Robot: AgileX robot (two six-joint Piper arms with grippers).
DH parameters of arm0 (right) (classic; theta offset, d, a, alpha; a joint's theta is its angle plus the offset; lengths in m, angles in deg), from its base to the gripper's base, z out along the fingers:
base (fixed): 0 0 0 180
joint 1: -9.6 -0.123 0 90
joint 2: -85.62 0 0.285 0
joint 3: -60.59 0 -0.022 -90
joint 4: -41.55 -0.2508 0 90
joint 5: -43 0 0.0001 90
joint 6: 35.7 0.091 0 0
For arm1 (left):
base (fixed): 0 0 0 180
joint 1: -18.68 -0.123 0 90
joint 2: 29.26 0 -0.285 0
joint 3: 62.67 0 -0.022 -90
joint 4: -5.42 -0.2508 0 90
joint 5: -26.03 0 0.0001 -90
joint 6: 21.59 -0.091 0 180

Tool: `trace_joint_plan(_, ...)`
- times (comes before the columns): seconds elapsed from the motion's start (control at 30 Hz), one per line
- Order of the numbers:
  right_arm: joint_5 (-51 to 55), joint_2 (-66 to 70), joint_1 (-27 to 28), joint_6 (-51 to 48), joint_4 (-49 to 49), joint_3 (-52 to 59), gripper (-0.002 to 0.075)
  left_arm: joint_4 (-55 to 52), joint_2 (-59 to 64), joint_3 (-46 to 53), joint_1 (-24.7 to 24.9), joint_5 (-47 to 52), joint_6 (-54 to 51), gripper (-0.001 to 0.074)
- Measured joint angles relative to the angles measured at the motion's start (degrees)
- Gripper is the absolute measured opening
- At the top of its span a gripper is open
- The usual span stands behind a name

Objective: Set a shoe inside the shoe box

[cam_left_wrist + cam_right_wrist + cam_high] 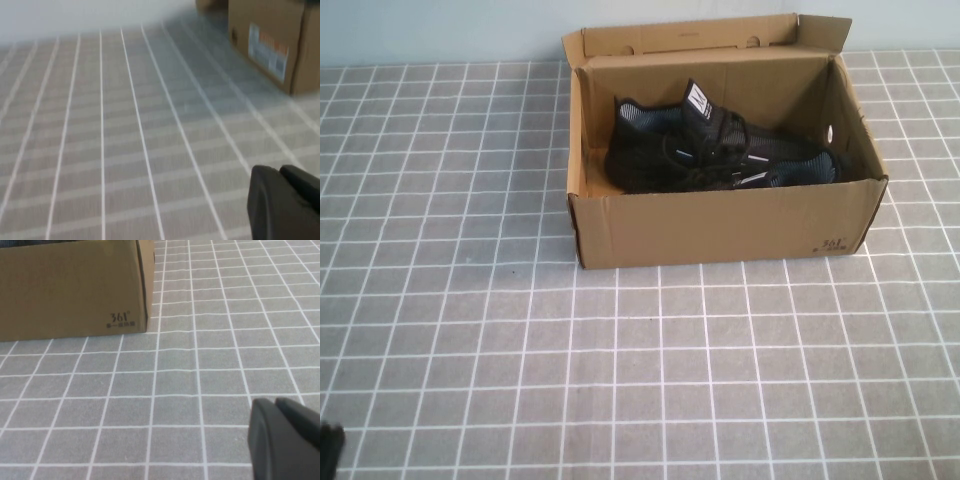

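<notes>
Shoe box [720, 225] — brown corrugated cardboard, open, upper centre of the high view, lid flap standing up behind it. Small dark print near its lower right front corner; the right wrist view shows the same print as "361" on the box's front wall. The left wrist view shows a side wall carrying a pale label [267, 50].

Contents — dark footwear lying inside the box, toes pointing opposite ways, one right and one left. The shoe [775, 168], black knit with short white dashes on its side, lies along the near side and right of the interior. Its twin [655, 135] lies beside it, toward the left and back, with its upright white-barred tongue tab [696, 102] standing above the laces. The two overlap and their outlines are hard to separate.

Table [620, 380] — grey cloth with a white grid.

Left gripper [285, 202] — dark, lower right of the left wrist view, above bare cloth, well apart from the box; fingers pressed together.

Right gripper [282, 437] — dark, lower right of the right wrist view, above bare cloth, apart from the box's corner; fingers pressed together.
</notes>
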Motion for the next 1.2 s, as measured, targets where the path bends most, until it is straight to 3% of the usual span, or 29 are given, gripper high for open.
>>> trace_joint_plan(0.17, 0.0, 0.0, 0.0, 0.0, 0.0, 0.0, -0.0016, -0.5, 0.0, 0.1, 0.0, 8.4, -0.1, -0.0001)
trace_joint_plan(1.2, 0.0, 0.0, 0.0, 0.0, 0.0, 0.0, -0.0016, -0.5, 0.0, 0.1, 0.0, 8.6, -0.2, -0.0001)
